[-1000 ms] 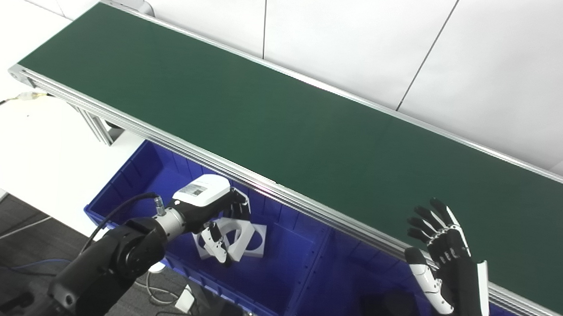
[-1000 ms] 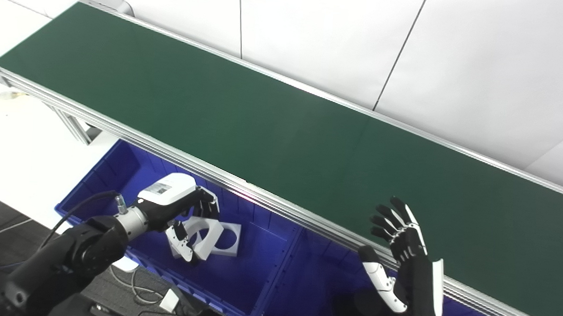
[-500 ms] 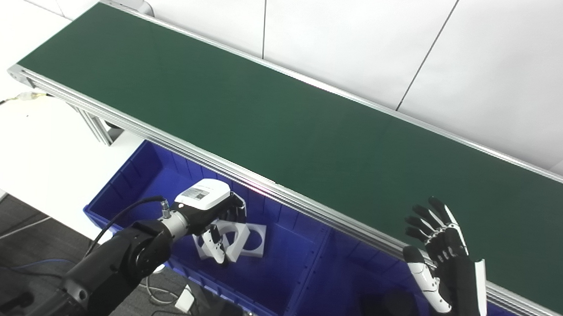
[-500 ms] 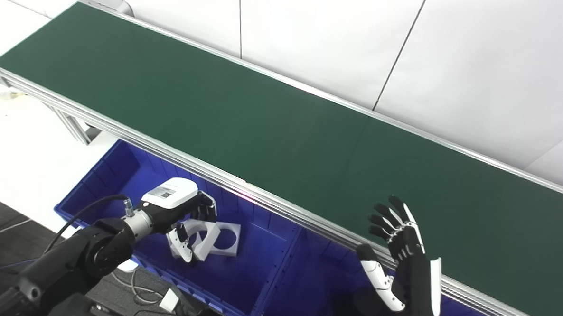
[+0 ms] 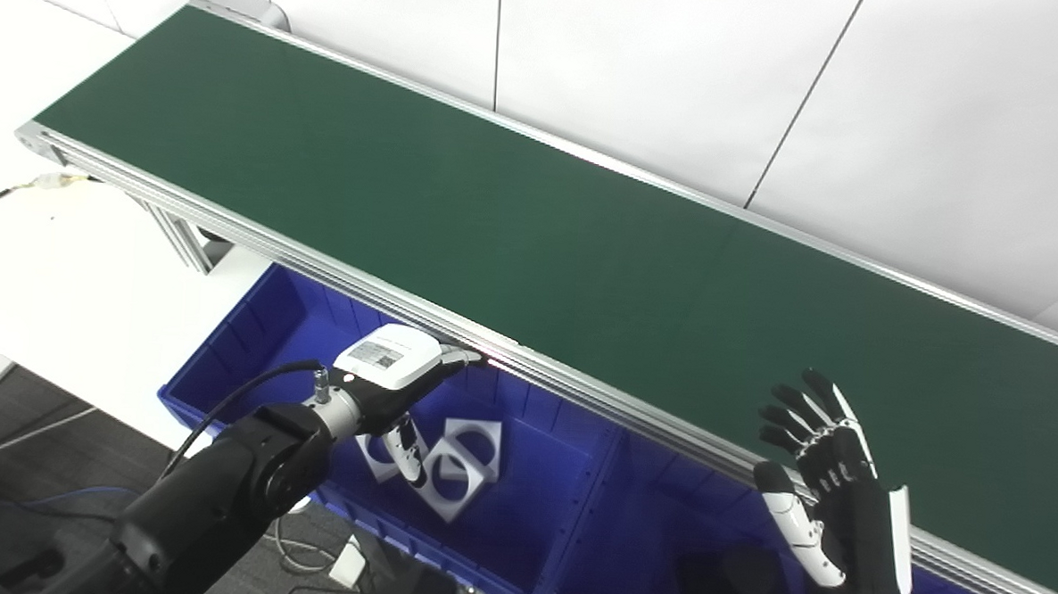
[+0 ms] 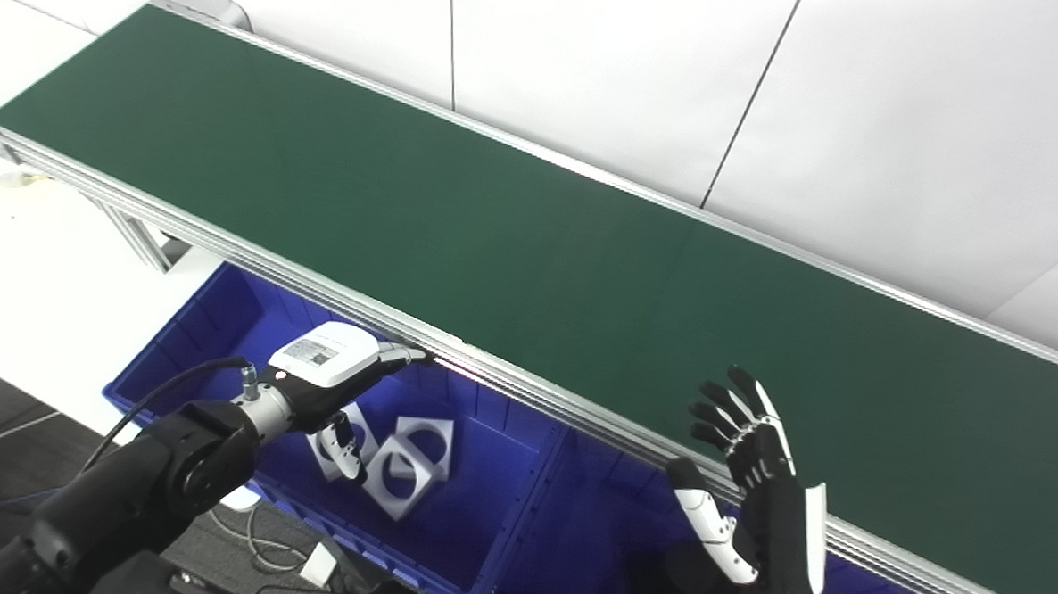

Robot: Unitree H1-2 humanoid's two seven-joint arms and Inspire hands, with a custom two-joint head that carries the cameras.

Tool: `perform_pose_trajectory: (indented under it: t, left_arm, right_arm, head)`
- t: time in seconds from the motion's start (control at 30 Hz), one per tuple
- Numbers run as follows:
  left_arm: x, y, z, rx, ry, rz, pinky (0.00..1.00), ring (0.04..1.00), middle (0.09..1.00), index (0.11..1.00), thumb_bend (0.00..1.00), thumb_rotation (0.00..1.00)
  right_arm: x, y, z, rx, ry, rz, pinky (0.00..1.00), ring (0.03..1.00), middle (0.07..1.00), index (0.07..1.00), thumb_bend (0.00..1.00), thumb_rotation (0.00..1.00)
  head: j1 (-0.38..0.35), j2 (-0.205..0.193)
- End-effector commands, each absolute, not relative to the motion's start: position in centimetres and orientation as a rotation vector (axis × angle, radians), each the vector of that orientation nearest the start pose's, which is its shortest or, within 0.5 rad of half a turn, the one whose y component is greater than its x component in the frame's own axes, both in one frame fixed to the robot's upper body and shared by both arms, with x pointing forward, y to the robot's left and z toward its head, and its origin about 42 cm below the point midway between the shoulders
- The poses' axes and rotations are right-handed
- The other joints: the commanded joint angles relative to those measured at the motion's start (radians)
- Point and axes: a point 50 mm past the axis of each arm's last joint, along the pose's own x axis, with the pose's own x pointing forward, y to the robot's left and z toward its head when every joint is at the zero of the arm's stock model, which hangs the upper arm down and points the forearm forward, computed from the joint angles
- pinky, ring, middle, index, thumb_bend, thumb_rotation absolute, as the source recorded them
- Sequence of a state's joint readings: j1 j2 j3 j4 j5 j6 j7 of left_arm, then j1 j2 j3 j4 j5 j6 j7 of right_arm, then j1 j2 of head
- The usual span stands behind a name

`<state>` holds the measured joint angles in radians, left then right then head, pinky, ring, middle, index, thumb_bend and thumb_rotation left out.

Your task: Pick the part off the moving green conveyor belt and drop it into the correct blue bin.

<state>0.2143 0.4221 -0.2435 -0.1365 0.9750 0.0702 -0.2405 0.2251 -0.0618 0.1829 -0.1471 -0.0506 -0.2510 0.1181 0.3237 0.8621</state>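
The green conveyor belt runs from far left to near right and carries no part. My left hand is open and empty over the left blue bin. A white square part with a round hole lies tilted on the bin floor just below the hand. Two more white square parts lie beside it. My right hand is open, fingers spread and upright, at the belt's near rail.
A second blue bin stands to the right of the first, with a dark black part on its floor. A white table lies to the left. Cables lie on the floor below.
My left hand has opened and let go of the white square part, which has dropped onto the left bin's floor. My right hand has stayed almost still.
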Motion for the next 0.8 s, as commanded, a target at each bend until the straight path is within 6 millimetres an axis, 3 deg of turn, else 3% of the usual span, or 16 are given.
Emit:
perform_pose_trajectory:
  t: [0.0, 0.3, 0.47, 0.6, 0.77]
  left_arm:
    - [20.4, 29.1, 8.6, 1.395, 0.178, -0.425, 0.71, 0.869, 0.972, 0.966, 0.90, 0.00]
    - [20.2, 29.1, 10.1, 1.401, 0.148, -0.404, 0.68, 0.810, 0.918, 0.934, 0.91, 0.00]
    - [19.7, 28.7, 13.1, 1.288, 0.069, -0.346, 0.62, 0.742, 0.851, 0.852, 0.89, 0.00]
    - [19.1, 28.5, 16.5, 1.119, 0.000, -0.314, 0.64, 0.740, 0.830, 0.831, 0.81, 0.01]
    - [18.8, 28.1, 19.7, 0.936, -0.096, -0.331, 0.58, 0.720, 0.763, 0.795, 0.82, 0.21]
  right_arm:
    - [20.7, -18.0, 10.7, -0.057, -0.209, 0.259, 0.69, 0.751, 0.803, 0.884, 0.66, 0.54]
    - [20.7, -18.0, 10.5, -0.052, -0.205, 0.258, 0.69, 0.756, 0.805, 0.886, 0.66, 0.54]
    - [20.6, -17.9, 10.3, -0.063, -0.205, 0.260, 0.69, 0.755, 0.807, 0.888, 0.67, 0.56]
    - [20.5, -17.3, 9.8, -0.059, -0.197, 0.262, 0.69, 0.755, 0.807, 0.887, 0.67, 0.56]
    - [20.3, -16.9, 9.5, -0.060, -0.196, 0.263, 0.69, 0.753, 0.809, 0.887, 0.68, 0.55]
  head:
    - [-0.001, 0.000]
    - [-0.025, -0.009]
    - [-0.051, -0.019]
    - [-0.117, -0.046]
    - [-0.173, -0.073]
